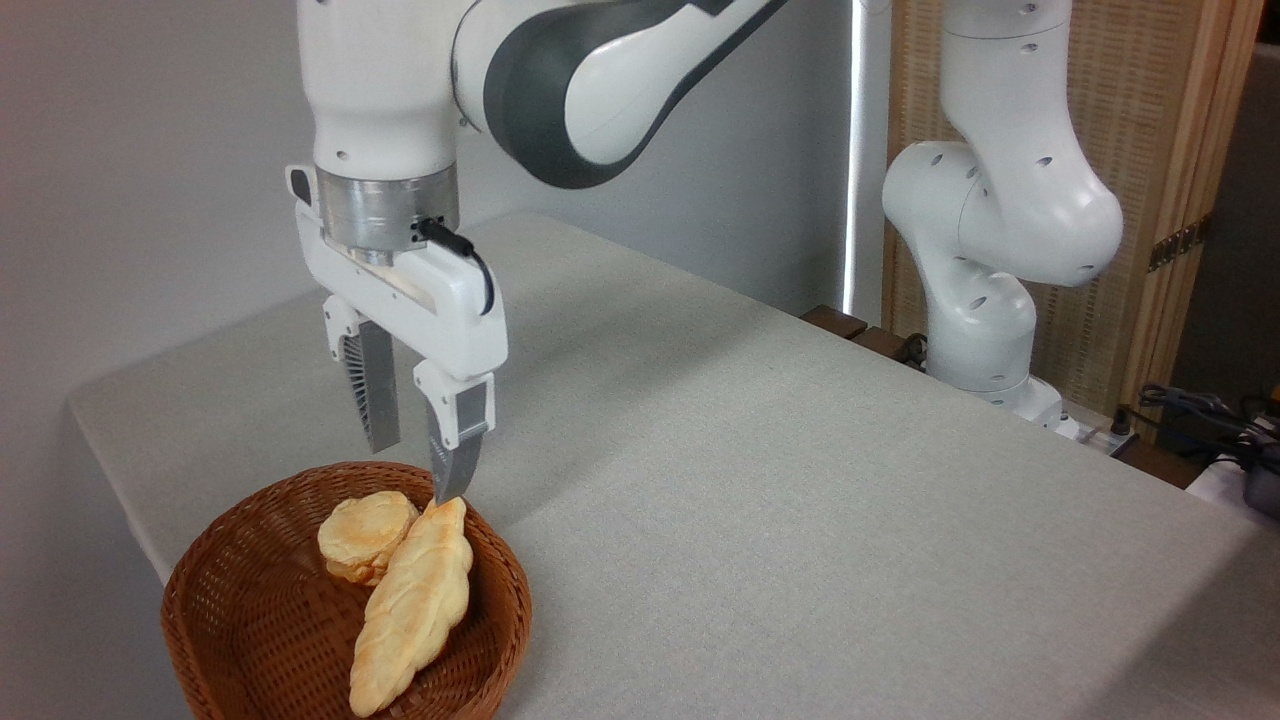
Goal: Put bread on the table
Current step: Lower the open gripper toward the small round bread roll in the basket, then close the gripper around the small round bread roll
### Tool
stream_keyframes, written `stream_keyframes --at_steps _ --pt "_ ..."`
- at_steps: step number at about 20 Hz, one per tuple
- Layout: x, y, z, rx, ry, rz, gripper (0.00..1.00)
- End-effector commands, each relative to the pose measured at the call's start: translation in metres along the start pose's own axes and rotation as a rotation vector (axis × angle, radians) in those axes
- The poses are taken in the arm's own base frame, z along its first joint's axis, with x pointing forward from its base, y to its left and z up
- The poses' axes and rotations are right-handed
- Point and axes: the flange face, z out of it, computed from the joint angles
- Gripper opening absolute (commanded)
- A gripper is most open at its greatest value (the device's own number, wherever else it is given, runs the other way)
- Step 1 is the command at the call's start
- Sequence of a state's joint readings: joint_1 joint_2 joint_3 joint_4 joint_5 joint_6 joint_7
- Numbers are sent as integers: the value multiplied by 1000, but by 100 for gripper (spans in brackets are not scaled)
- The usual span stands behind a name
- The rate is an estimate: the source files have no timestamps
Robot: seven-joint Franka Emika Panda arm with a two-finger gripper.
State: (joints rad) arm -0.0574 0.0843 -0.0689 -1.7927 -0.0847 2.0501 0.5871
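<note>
The gripper (418,470) hangs spread wide and empty just above the wicker basket (250,620) on the table (800,480). Inside, the bread (365,535) lies touching the braided loaf (415,610), which leans alongside it on its right.

One bun (365,534), one loaf (412,610), one basket (240,620).

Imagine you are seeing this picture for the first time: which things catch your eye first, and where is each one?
The white robot arm fills the upper left, its gripper open and pointing down just above the wicker basket at the table's near left corner. In the basket lie a small round bun and a longer braided loaf, touching each other. The rest of the grey table stretches bare to the right.
</note>
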Motion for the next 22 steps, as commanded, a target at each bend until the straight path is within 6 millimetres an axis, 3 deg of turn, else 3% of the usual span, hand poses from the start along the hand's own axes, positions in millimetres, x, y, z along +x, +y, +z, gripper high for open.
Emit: stream_keyframes --at_steps 1,6,15,22 --pt "18 0 15 6 61 11 100" --pt "37 10 43 15 93 43 100" --pt "53 28 88 -16 85 80 100" --pt "56 24 95 28 97 111 100"
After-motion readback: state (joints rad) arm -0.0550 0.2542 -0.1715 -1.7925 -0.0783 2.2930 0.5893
